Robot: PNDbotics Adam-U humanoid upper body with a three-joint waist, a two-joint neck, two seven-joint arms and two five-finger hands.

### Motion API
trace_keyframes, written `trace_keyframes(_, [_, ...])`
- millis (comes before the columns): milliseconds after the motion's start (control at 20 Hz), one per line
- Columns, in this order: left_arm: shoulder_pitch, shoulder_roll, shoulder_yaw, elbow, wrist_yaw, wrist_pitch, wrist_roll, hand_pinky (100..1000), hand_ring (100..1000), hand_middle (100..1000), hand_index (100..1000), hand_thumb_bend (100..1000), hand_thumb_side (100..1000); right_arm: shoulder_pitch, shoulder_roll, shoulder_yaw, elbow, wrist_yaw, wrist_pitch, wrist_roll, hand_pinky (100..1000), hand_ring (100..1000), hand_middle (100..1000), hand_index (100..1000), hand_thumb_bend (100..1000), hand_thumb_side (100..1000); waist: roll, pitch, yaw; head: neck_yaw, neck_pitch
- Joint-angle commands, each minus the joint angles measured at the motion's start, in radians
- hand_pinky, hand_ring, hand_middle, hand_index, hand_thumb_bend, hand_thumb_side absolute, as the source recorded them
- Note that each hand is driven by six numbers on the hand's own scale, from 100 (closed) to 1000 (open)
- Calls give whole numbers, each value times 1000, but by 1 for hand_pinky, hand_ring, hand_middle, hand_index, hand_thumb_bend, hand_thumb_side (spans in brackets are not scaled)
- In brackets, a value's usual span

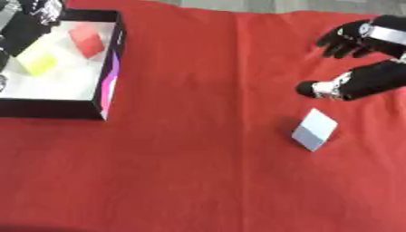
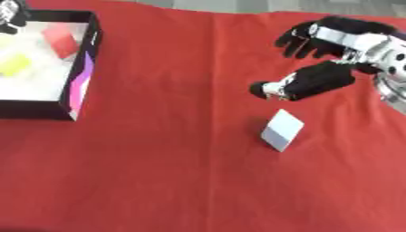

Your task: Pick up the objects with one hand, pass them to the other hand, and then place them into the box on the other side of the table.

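A pale blue-white block [image 1: 315, 129] lies on the red cloth at the right. My right hand [image 2: 325, 63] hovers just above and behind it, open, thumb and fingers spread, holding nothing. The black-walled box [image 1: 111, 68] with a white floor stands at the far left; a red block [image 1: 87, 40] and a yellow block [image 1: 37, 61] lie inside it. My left hand [image 1: 28, 22] shows dark over the box's far left corner, above the yellow block; its fingers are not clear.
The red cloth [image 1: 206, 172] covers the whole table. A pink-purple patch [image 1: 109, 77] marks the box's right wall. A grey floor strip shows along the far edge.
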Motion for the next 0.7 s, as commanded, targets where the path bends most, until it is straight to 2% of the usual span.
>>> trace_keyframes(50, [-10, 37, 6, -10, 1, 1, 2, 804, 750, 683, 774, 100, 837, 9, -17, -7, -13, 3, 54, 48, 898, 855, 771, 878, 541, 465, -10, -40, -1, -7, 8])
trace_keyframes(450, [-11, 34, 2, -9, 0, 3, -1, 804, 750, 681, 773, 100, 840, 84, -1, -13, -13, 19, 54, 61, 900, 861, 776, 882, 530, 485, -12, -39, -3, -11, 7])
trace_keyframes(700, [-11, 31, 2, -8, 0, 4, -2, 803, 748, 679, 772, 100, 840, 123, 6, -20, -7, 37, 54, 56, 903, 862, 775, 882, 556, 478, -10, -38, -1, -15, 7])
